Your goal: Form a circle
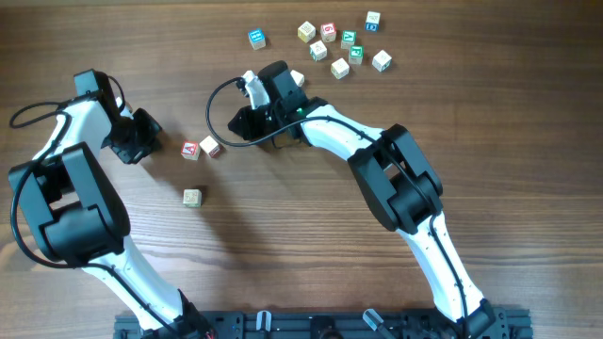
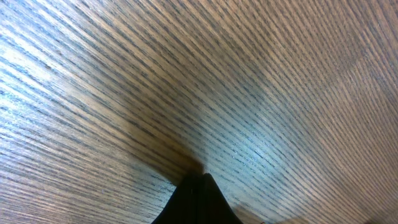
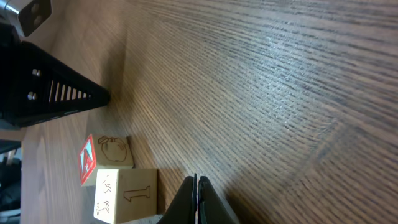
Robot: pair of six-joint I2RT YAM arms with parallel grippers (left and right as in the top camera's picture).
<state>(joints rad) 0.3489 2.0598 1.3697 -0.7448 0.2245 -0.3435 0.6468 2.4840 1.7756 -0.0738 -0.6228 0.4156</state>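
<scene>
No circle of cubes shows. Two small pale wooden cubes touch each other left of centre: a red-printed cube (image 1: 190,150) (image 3: 107,153) and a plain-faced cube (image 1: 209,145) (image 3: 124,194) marked with a "1". A third pale cube (image 1: 192,197) lies alone below them. My right gripper (image 1: 232,124) (image 3: 196,182) is shut and empty, just right of the pair. Left of the pair, my left gripper (image 1: 151,130) (image 2: 200,177) is shut with nothing in it; its wrist view holds only wood grain. The left gripper's black body (image 3: 56,93) also appears in the right wrist view.
Several cubes with blue, green and red prints (image 1: 339,42) are scattered at the back right, behind the right arm (image 1: 396,169). One blue-printed cube (image 1: 256,38) lies apart at the back centre. The left arm (image 1: 66,198) fills the left side.
</scene>
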